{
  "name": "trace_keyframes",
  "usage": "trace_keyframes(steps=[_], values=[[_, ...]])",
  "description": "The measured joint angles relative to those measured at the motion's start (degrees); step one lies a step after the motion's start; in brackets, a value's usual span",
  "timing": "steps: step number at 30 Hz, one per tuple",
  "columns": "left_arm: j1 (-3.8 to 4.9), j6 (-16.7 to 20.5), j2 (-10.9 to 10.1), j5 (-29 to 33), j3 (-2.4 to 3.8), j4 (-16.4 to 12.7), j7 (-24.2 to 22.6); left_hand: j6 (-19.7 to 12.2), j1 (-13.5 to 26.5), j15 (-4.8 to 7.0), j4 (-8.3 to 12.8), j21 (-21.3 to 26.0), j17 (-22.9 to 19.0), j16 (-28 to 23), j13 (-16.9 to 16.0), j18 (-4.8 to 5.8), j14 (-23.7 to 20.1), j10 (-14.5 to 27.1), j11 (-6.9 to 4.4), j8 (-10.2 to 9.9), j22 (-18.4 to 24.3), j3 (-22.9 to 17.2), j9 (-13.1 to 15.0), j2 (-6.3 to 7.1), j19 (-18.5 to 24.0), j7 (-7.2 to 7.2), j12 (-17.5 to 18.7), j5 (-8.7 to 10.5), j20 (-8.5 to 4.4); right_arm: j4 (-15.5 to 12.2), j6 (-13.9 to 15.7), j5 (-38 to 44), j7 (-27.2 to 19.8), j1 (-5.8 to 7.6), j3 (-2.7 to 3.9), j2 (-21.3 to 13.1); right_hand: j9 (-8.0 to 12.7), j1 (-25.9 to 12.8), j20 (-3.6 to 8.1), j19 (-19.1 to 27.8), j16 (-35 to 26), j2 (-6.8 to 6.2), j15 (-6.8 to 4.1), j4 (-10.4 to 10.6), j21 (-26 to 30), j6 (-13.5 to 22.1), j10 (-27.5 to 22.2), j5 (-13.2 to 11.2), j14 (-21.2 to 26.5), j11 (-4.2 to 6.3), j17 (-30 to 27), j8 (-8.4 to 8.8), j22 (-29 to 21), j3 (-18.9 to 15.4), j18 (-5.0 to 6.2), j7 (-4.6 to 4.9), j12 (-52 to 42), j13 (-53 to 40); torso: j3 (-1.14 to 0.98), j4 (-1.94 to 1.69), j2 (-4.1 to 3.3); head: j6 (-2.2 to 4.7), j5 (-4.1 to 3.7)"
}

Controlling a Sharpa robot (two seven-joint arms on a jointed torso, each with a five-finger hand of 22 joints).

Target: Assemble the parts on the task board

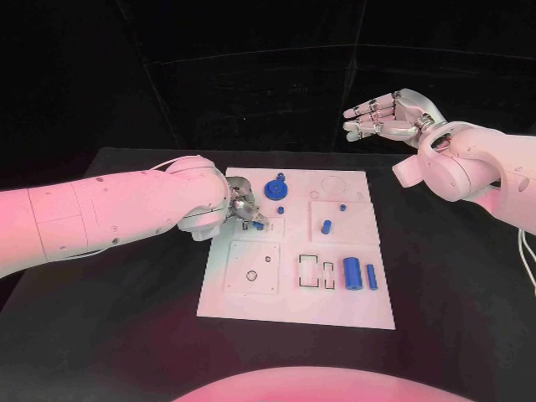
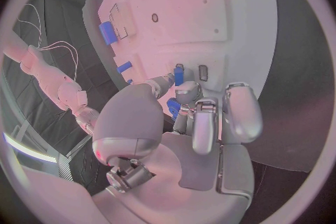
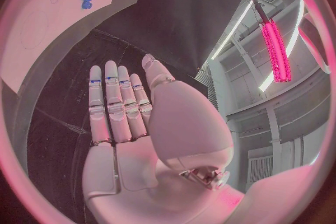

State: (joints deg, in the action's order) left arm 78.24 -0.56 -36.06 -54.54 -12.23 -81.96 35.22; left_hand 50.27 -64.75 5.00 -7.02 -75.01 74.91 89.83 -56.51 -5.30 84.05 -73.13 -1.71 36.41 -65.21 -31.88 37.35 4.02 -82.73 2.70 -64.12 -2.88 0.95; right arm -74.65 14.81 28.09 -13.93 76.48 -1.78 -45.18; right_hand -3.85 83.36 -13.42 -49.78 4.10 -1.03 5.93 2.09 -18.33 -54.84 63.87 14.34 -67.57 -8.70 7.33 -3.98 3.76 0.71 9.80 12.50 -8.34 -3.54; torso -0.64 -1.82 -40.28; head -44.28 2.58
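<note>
While flat, white task board [image 1: 341, 310]

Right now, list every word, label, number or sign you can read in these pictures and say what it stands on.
None can be read.
The task board bears only outlines and holes, no lettering.
The blue parts carry no marks.
The left hand and right hand show no brand or number.

Plastic on matt black

The task board [image 1: 295, 293] looked smooth, matt white — its parts [image 1: 353, 273] glossy blue plastic — the table [image 1: 461, 318] dull black.
</note>
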Motion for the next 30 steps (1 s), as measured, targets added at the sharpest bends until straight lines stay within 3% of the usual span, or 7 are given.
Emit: trace_keyframes(steps=[27,30], values=[[0.00,-2.1,0.0,-0.3,0.02,-0.1,0.6,0.0,1.3,0.00,0.1,0.0,0.0,0.0,-0.3,0.00,0.0,-0.4,0.17,0.8,-0.4,-1.4,0.6,0.56,0.0,0.18,-0.5,-0.66,0.00,0.1,-0.2,0.0,0.0,0.00,-0.01,0.1,0.0,0.0,0.00,0.0,0.0,0.00,0.00,0.0,0.2,0.0,0.0,0.0,0.0,0.00,-0.1,0.00,0.0,0.0,0.00,0.00,0.0,0.0,0.01,-0.04,0.01,-0.27,0.00],[0.00,-2.2,0.2,-0.3,0.01,0.2,0.7,0.4,3.6,0.00,1.9,0.0,0.0,0.0,-0.5,0.00,0.0,-0.9,-0.14,1.2,-0.4,-3.6,1.0,0.85,0.0,-0.19,-0.7,-0.66,0.00,0.1,-0.2,0.0,0.0,0.00,-0.01,0.1,0.0,0.0,0.00,0.0,0.0,-0.01,0.00,0.0,0.4,0.0,0.0,0.0,0.0,0.00,-0.1,0.00,0.0,0.0,0.00,0.00,0.0,0.0,0.01,-0.04,0.00,-0.27,0.00]])
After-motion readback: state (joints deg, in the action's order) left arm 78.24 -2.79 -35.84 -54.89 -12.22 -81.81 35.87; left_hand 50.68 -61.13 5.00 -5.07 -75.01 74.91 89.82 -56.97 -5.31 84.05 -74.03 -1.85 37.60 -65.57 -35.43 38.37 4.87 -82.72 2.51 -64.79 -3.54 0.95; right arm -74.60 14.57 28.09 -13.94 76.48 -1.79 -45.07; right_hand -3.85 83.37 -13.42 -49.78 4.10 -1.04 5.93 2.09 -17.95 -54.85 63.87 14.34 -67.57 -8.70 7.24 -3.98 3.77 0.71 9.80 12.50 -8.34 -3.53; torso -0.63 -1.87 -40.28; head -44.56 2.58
